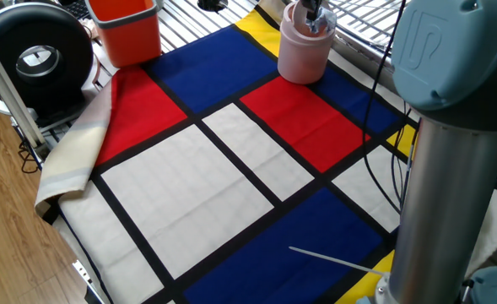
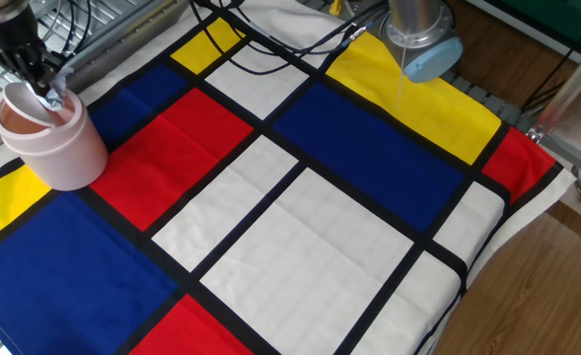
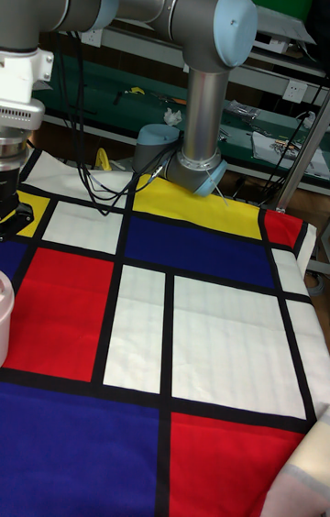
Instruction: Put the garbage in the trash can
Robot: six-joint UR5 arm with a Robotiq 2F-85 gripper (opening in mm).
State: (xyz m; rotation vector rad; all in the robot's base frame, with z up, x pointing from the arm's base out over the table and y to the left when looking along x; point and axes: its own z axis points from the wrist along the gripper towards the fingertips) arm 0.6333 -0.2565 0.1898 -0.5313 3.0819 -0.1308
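Underneath, a surface draped in red, blue, yellow and white blocks, wood floor beyond. Well away from the end effector, an orange bin. Directly below it, the pink trash can, lid tipped. Cannot tell its finger spacing; garbage visible.

One pink bin stands at about one o'clock in one fixed view. One orange bin sits at eleven o'clock. One gripper is over the pink bin's mouth; it holds a crumpled piece of garbage. One black round device lies at ten o'clock. One chequered cloth covers the table. One arm shows.
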